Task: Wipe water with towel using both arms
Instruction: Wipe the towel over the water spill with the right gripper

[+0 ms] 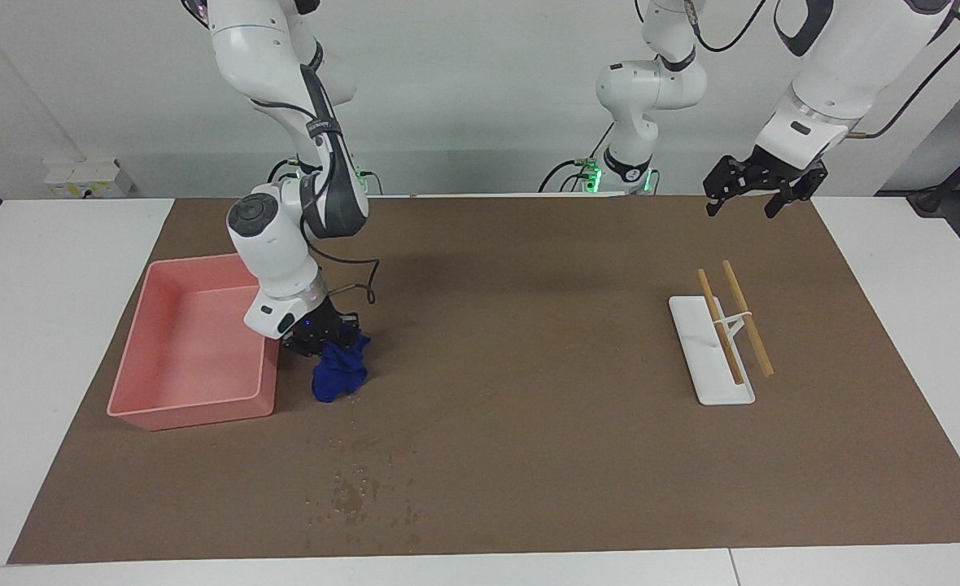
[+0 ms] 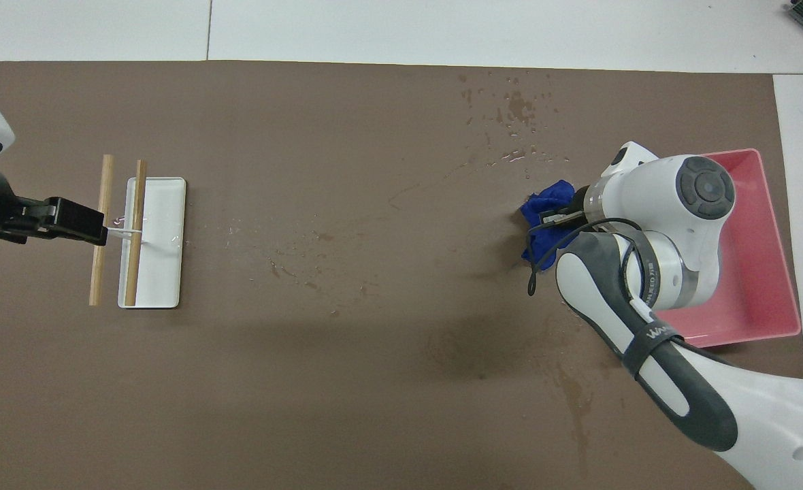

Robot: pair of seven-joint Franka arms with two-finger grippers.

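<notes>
Deep royal-blue soft fabric towel bunched on the brown mat, just beside the pink plastic bin near the right arm's end of the worktop, clenched at its top in the right end effector, lower folds apparently touching the mat. Patch of scattered dark wet water specks well apart from the towel, close to the worktop edge farthest from the robots. Left end effector raised with claws spread and holding nothing, above the white tray, waiting. White rectangular tray with two wooden sticks untouched toward the left arm's end. Probably at the carry-to-spill step, wiping not yet begun. Risks from here: loose cloth slipping from a top-only pinch while dragged; bunched fabric skating over droplets without soaking them; faint smears elsewhere on the mat left unwiped; forearm knocking the bin's rim while swinging outward.
</notes>
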